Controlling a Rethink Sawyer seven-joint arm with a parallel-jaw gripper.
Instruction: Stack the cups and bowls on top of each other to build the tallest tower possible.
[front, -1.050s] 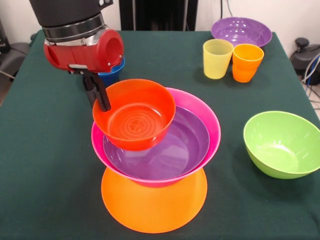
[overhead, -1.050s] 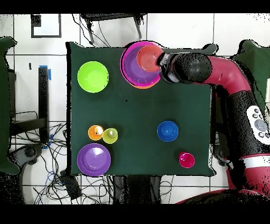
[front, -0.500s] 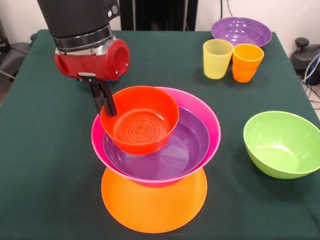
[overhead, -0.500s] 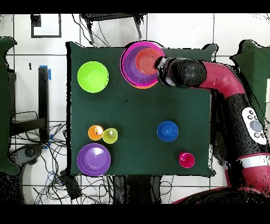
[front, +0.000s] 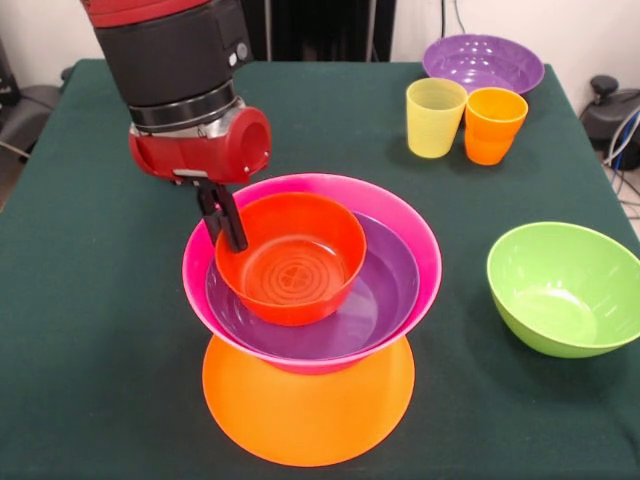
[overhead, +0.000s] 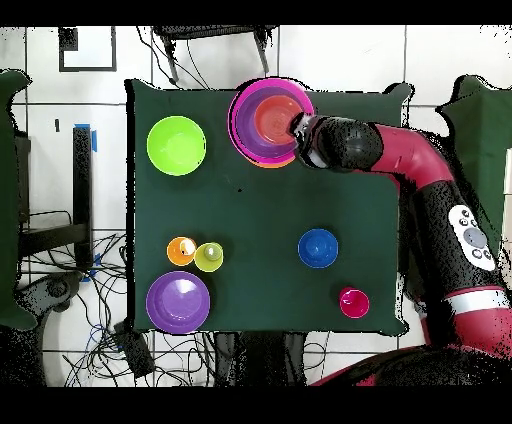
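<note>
Gripper (front: 228, 222) is clamped on the near-arm rim of the small red-orange bowl (front: 292, 258), one finger outside the wall, grip at the edge so the bowl hangs open side up. That bowl sits low inside the purple bowl (front: 375, 300), which nests in the hot pink bowl (front: 420, 245), both carried on the upturned large orange bowl (front: 308, 415) serving as wide base of the tower. Cannot tell whether the red-orange bowl's bottom is touching the purple one or just above it. Judgement: placing step nearly done; release is due once contact is certain. Bowl is offset toward the arm side of the purple bowl, not centred, so may slide or rock on let-go. Rest of stock well apart on the tabletop (front: 90, 330): lime green bowl (front: 565, 288) alone at one side; second purple bowl (front: 483, 62) at a far corner, w/ pale yellow cup (front: 434, 117) and orange cup (front: 493, 125) side by side just beside it. Overhead view also shows blue bowl (overhead: 318, 248) and red cup (overhead: 353, 302), apart, nearer the robot base. Tower three tiers plus one in hand; six items unstacked.
</note>
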